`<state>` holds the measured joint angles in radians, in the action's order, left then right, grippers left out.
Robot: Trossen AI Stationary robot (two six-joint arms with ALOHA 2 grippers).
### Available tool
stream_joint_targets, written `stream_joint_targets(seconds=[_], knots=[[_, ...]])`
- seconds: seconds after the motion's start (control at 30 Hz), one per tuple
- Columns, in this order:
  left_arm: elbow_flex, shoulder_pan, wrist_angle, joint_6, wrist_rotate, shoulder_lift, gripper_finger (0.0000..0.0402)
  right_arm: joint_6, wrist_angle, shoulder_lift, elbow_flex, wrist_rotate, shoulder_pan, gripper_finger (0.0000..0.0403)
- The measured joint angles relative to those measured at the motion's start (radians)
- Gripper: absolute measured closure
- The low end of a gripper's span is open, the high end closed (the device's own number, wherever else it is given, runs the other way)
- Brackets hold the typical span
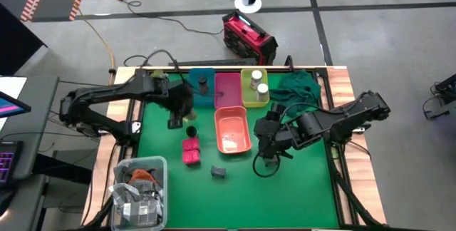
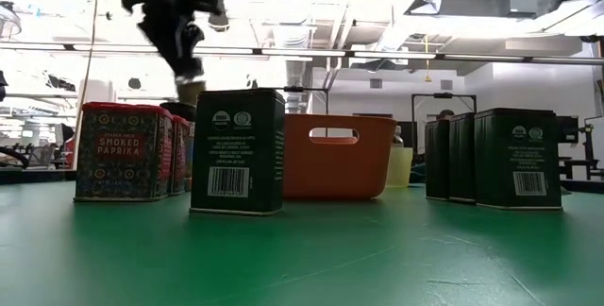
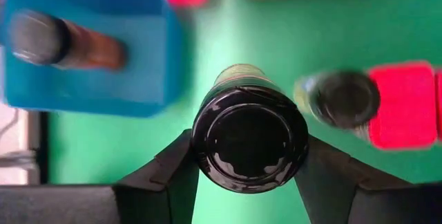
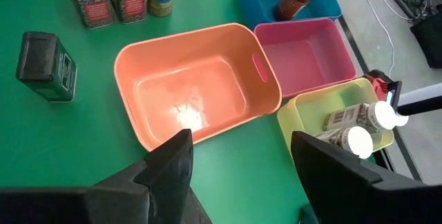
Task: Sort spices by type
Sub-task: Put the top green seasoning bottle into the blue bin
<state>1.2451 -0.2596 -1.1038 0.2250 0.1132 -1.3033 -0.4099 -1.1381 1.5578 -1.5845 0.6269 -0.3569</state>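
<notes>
at the near edge of the desk [image 1: 299, 188], a clear tub [image 1: 140, 192] of odds and ends is seen at the left corner. a little further in, a dark grey boxy pack [image 1: 218, 172] is left standing alone on the green cloth, and two magenta blocks [image 1: 189, 152] are lined up just beside it, labelled smoked paprika in the low view. a dark round jar [image 1: 191, 130] is parked right behind the blocks.

the right claw [image 1: 265, 161] is held high over the cloth beside the salmon bin [image 1: 232, 130], its fingers spread wide with nothing between them. more dark packs [image 2: 491, 158] are caught at the right of the low view.

further in, the left claw [image 3: 250, 156] is lifted above the cloth near the blue bin [image 1: 202, 83], and a dark-capped jar [image 3: 250, 135] is gripped tight between its fingers. one jar [image 1: 202, 83] is already lying in that blue bin. the pink bin [image 1: 227, 88] is seen next to it, and two white-capped bottles [image 1: 259, 85] are sitting in the yellow bin [image 1: 254, 103]. a bunched dark green cloth [image 1: 296, 87] is piled at the far right corner.
</notes>
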Motion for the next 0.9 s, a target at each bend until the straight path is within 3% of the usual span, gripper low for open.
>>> stream_joint_targets(seconds=[0.3, 0.9], knots=[[0.060, -0.143, 0.159, 0.093, 0.028, -0.014, 0.0206, 0.012, 0.008, 0.000, 0.000, 0.000, 0.018, 0.0127], [0.055, -0.328, 0.248, 0.149, 0.000, -0.334, 0.0200, 0.105, 0.207, 0.000, 0.000, -0.001, 0.057, 0.0127]])
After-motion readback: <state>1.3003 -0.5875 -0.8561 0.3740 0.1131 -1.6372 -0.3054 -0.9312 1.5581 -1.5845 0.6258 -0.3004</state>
